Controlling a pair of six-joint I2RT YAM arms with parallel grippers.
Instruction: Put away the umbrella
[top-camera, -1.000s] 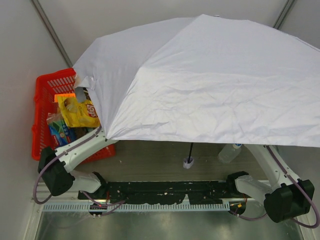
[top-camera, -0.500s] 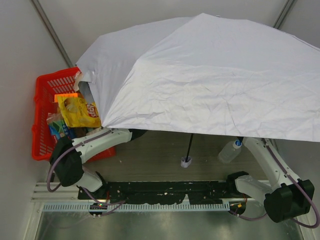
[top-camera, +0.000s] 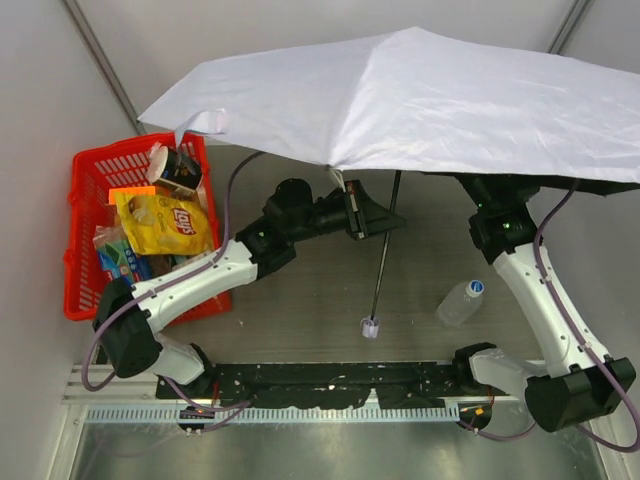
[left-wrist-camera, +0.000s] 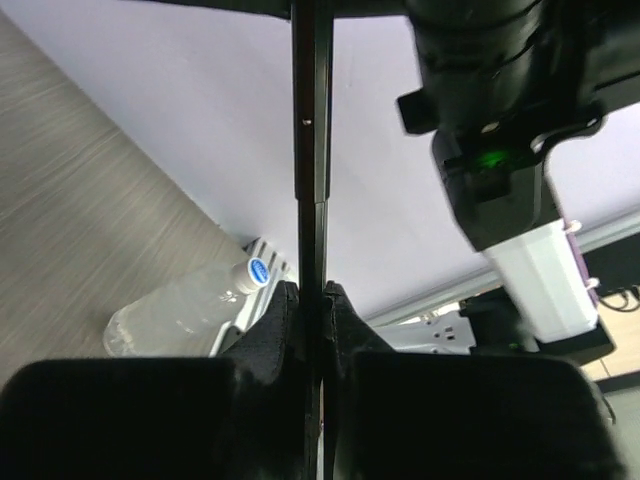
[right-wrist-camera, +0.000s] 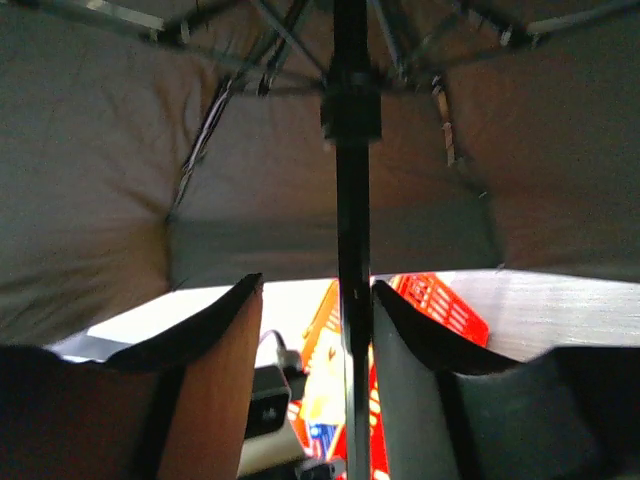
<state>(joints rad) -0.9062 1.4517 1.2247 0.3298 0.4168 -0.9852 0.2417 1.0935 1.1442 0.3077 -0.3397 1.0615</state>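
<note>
The umbrella stands open, and its pale lavender canopy (top-camera: 450, 100) spreads over the back of the table. Its thin black shaft (top-camera: 383, 265) slants down to a small light handle (top-camera: 371, 326) near the table's front. My left gripper (top-camera: 390, 223) is shut on the shaft (left-wrist-camera: 311, 150) partway up, its fingers (left-wrist-camera: 275, 320) pressed to both sides. In the top view the canopy hides my right gripper. The right wrist view shows that gripper (right-wrist-camera: 315, 295) open just below the ribs, with the shaft (right-wrist-camera: 352, 220) between its jaws and against the right finger.
A red basket (top-camera: 88, 180) at the left holds a yellow chips bag (top-camera: 165, 222) and other packets. A clear plastic bottle (top-camera: 460, 302) with a blue cap lies right of the handle. The right arm (top-camera: 525, 275) rises beside it.
The canopy has lifted and tipped up off the table. My left arm came out from under its edge and shut on the shaft. The right gripper opened around the shaft.
</note>
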